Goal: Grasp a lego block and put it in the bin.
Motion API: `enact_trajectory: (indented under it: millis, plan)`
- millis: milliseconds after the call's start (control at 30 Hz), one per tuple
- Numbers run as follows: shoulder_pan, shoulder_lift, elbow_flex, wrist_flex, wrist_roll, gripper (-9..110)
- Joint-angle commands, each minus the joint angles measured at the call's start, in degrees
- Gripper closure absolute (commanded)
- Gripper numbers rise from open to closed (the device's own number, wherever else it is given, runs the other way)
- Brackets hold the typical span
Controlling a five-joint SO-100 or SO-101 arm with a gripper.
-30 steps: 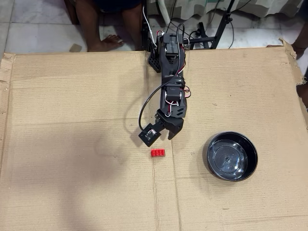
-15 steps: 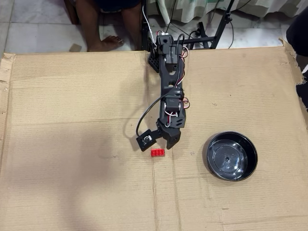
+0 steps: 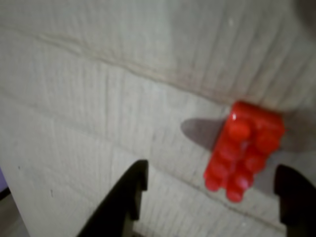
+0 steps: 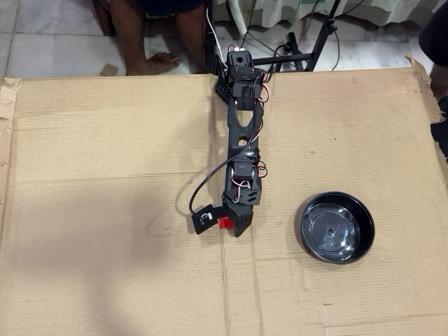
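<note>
The red lego block (image 3: 245, 149) lies on the cardboard, studs up, between my two black fingers but close to the right one in the wrist view. My gripper (image 3: 212, 190) is open, its fingers apart on either side of the block. In the overhead view a sliver of the block (image 4: 225, 222) shows under the gripper (image 4: 229, 225) near the sheet's middle. The bin (image 4: 337, 227), a glossy black bowl, sits empty to the right of the arm in that view, about a hand's width away.
A large cardboard sheet (image 4: 105, 175) covers the work area, with a crease running down below the gripper. The arm's base (image 4: 238, 66) stands at the far edge. A person's feet (image 4: 157, 63) and stand legs are beyond the cardboard on the tiled floor.
</note>
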Motion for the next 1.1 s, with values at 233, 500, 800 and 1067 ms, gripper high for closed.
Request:
enact_trajectory:
  millis: [233,500,800,1067]
  plan:
    - [0.88,0.62,3.08,-1.41,0.26,73]
    - [1.05,0.62,6.15,-1.41,0.09,73]
    - [1.05,0.44,6.68,-1.41,0.00,81]
    - [1.23,0.44,8.96,-1.41,0.00,100]
